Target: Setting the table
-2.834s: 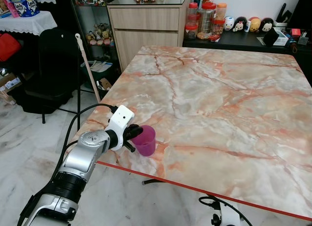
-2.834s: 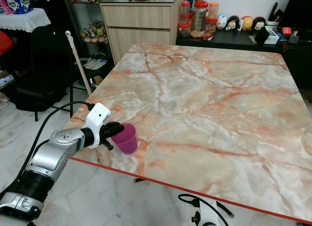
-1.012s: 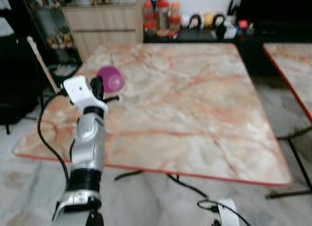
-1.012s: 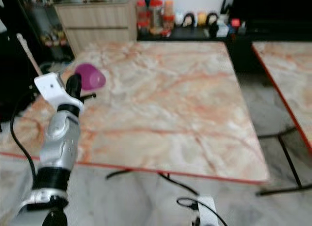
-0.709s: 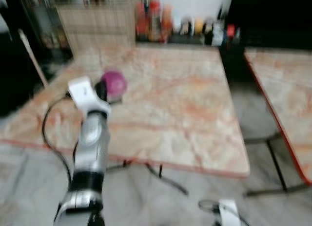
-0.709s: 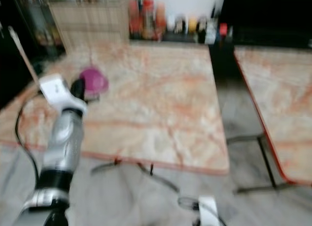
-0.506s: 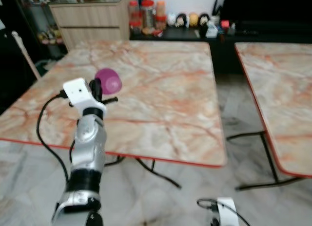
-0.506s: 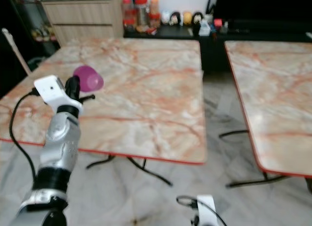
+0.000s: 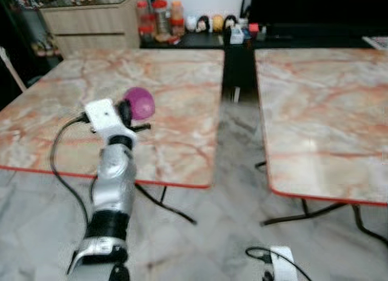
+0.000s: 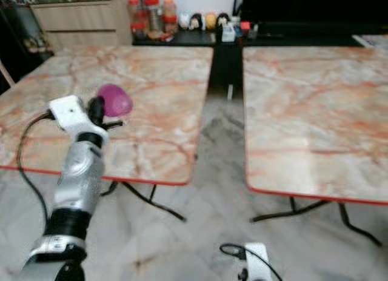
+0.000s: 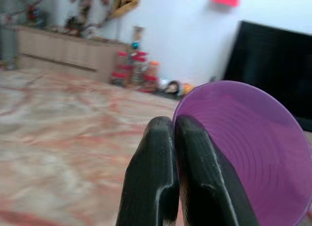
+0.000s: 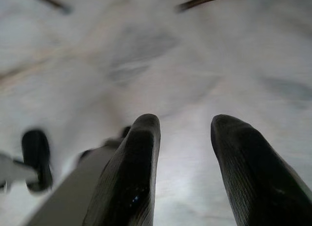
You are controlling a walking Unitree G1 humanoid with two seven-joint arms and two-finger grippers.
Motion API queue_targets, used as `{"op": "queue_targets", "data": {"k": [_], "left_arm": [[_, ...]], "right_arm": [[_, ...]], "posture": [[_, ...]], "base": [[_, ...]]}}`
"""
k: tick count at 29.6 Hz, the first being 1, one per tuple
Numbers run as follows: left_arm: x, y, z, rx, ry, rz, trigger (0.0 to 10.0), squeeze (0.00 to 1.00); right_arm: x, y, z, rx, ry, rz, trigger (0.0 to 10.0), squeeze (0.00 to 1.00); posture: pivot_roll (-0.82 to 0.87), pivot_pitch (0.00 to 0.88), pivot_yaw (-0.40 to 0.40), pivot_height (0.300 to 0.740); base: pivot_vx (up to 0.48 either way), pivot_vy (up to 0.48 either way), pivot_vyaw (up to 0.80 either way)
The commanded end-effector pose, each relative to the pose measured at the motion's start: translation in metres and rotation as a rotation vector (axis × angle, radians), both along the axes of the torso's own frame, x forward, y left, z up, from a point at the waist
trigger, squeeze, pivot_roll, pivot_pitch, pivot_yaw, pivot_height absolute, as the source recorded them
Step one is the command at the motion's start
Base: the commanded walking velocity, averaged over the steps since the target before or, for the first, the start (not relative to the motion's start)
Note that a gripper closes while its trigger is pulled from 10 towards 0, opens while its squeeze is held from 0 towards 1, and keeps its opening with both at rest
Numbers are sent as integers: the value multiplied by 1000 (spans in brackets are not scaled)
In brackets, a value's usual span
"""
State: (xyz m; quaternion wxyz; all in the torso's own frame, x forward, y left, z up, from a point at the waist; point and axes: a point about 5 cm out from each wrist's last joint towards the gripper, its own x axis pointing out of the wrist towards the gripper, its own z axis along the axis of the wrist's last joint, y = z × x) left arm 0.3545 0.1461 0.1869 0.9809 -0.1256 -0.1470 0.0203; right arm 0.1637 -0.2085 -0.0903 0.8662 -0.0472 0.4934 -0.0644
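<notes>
Two marble tables [image 9: 176,81] flank an open aisle; left tool [image 11: 174,133] pinches purple cup [image 9: 139,103].

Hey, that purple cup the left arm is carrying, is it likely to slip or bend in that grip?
The purple cup looks thin and light, probably plastic, so it may flex. The left tool pinches only its rim, fingers nearly together, so it could swivel or slip if jolted. It is held tilted over the table.
</notes>
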Motion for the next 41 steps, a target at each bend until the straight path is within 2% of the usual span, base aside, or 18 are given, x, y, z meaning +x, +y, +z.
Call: {"op": "queue_targets", "data": {"k": [1,26,32,38,41], "left_arm": [[0,12,5,17,-20,33,10000,0],[0,-2,4,57,-22,-28,10000,0],[0,-8,7,82,-32,-70,10000,0],[0,-12,2,75,-9,-104,10000,0],[-1,-11,2,41,-24,-99,10000,0]], "right_arm": [[1,11,-1,29,-7,-1,10000,0],[-3,6,-2,16,1,-4,10000,0],[-2,9,-2,19,-1,4,10000,0],[0,10,-2,20,-5,4,10000,0],[1,10,-1,23,-18,-3,10000,0]], "posture": [[26,7,45,740],[12,0,51,740],[17,0,48,740],[19,0,48,740],[21,0,47,740]], "base": [[0,-428,0],[0,-425,0],[41,-413,0],[41,-56,0],[0,0,0]]}}
